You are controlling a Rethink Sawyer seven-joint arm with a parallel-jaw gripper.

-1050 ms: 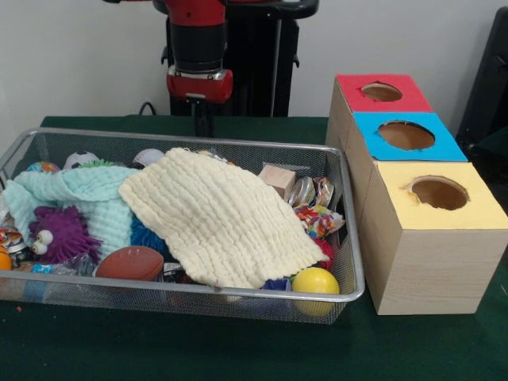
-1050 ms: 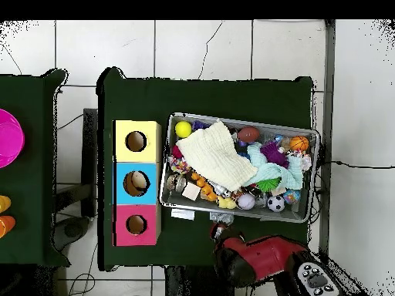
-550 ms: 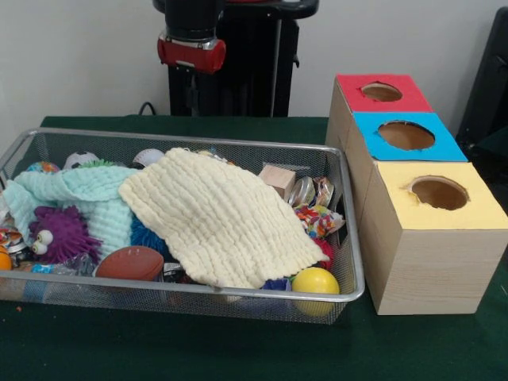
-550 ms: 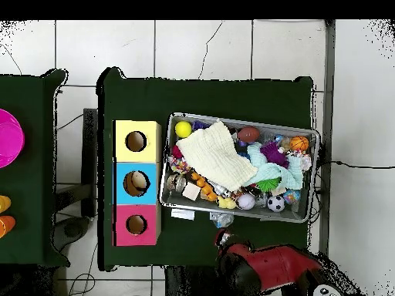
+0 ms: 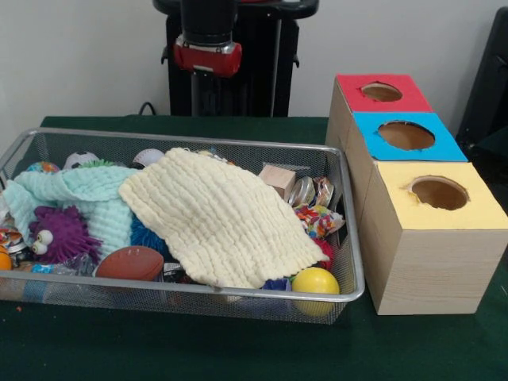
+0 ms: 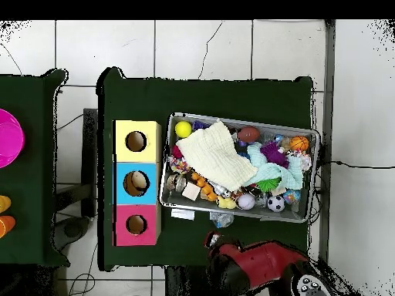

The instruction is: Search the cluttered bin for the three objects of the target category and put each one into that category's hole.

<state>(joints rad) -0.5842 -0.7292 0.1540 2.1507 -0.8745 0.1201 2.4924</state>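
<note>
The wire bin [image 5: 346, 238] sits on the green table [image 5: 238, 349], packed with stuff. A big cream-yellow cloth [image 5: 218, 218] is draped over the middle of it, and a mint-green cloth [image 5: 83, 194] lies next to it toward the bin's other end, partly tucked under the yellow one.

Along the bin's front edge in the front view there's a brown toy football [image 5: 131, 263], a purple fuzzy creature with googly eyes [image 5: 59, 236], and a yellow ball [image 5: 315, 281] right in the front corner nearest the boxes. A small wooden block [image 5: 277, 179] sits by the far wall, with a shiny round tin [image 5: 301, 191] and some crinkly candy wrappers [image 5: 317, 218] just beside it. A soccer-patterned ball [image 5: 79, 159] pokes up at the far corner by the mint cloth. From overhead you can also see an orange basketball-looking ball [image 6: 299, 143] at one end of the bin.

Just beside the bin stand three wooden boxes in a row, touching each other: yellow-topped box [image 5: 440, 198], blue-topped box [image 5: 406, 136], red-topped box [image 5: 381, 93], each with a round hole in the top.

The gripper [image 5: 206, 94] hangs behind the bin's far edge, well above the table and not over the bin. Can't tell whether it's clenched or released; it blends into the dark pedestal behind it.
</note>
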